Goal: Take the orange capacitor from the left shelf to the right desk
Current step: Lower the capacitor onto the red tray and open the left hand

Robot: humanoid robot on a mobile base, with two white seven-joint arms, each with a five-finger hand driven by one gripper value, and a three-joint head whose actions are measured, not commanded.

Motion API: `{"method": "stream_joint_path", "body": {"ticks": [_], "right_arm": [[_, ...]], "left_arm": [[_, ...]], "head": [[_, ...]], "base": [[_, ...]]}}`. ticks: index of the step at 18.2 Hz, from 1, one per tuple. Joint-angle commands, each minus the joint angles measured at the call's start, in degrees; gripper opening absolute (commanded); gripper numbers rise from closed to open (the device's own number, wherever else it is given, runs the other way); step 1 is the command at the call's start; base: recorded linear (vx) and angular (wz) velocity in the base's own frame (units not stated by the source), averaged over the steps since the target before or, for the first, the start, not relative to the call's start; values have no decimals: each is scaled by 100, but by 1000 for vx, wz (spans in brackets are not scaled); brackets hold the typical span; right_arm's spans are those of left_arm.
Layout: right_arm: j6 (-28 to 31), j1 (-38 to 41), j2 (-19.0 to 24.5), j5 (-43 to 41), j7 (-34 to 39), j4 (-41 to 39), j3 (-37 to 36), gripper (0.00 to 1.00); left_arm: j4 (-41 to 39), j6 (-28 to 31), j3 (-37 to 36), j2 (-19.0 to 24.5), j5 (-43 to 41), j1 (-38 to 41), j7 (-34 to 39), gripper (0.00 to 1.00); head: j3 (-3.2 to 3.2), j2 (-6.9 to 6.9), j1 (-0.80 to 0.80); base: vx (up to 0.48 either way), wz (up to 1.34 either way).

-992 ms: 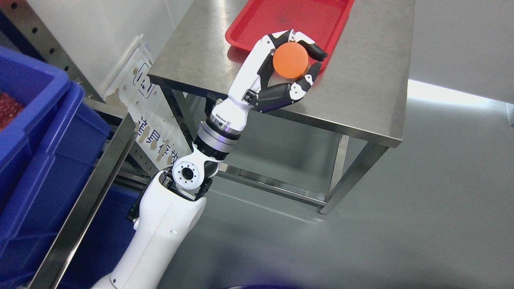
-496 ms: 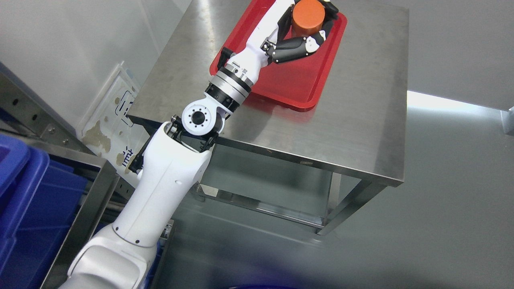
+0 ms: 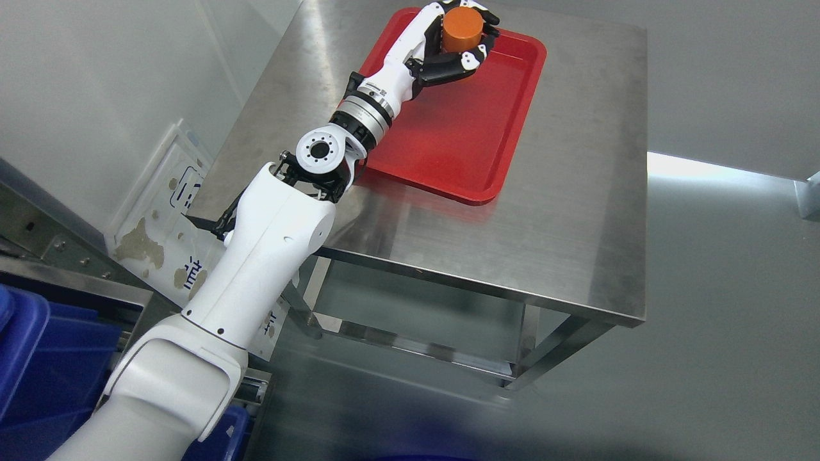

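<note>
Head view, looking down.

Left robot hand (image 3: 458, 40) at top centre of frame, fingers (image 3: 475, 57) curled round the capacitor (image 3: 462, 29), gripping it. White thumb side to the left of the capacitor, black-and-white fingers wrapped below and to its right.

Capacitor: orange cylinder, flat top toward the camera, roughly upright. Held over the far left corner of the tray (image 3: 487, 134). Cannot tell whether its base touches the tray floor or hangs just above it.

Tray: red, rectangular, raised rim, lying on the surface (image 3: 544, 243) in the upper centre of frame, long side running toward the top. Nothing else seen in it but the held capacitor.

Surface: steel-topped, with metal legs and a lower rail visible beneath at centre and lower right. Right and near parts of the top bare.

Left arm (image 3: 269, 243): white shell, entering at lower left, running diagonally up to the wrist over the tray's left edge. Elbow joint above the surface's left near corner.

Blue bins (image 3: 38, 365) at lower left edge, partly cut off. Metal shelf frame (image 3: 57, 250) just above them at far left. White placard (image 3: 166, 211) with dark print leaning against the wall, left of the surface, partly hidden behind the arm.

Grey floor (image 3: 705, 358) across the right and bottom.
</note>
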Motion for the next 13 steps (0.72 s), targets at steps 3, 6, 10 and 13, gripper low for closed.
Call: {"method": "stream_joint_path", "body": {"ticks": [3,6,10,13], "right_arm": [[1,124,-100,35,4,-100,-70,100],[1,124,-100,35,4,-100,-70,100],[1,124,-100,35,4,-100,-70,100],[1,124,-100,35,4,-100,-70,100]], "left_arm": [[1786,-83,-95,100,168,-116,-8,8],[1786,-84,-95,100,168,-116,-8,9],[1778,-84,-95,100,168,-125,-16,14],[1681,-145,-86,100,168,-142,-43,27]], "head": [[0,0,0],[0,0,0],[0,0,0],[0,0,0]], "base": [[8,-1],[0,0],[0,0],[0,0]]}}
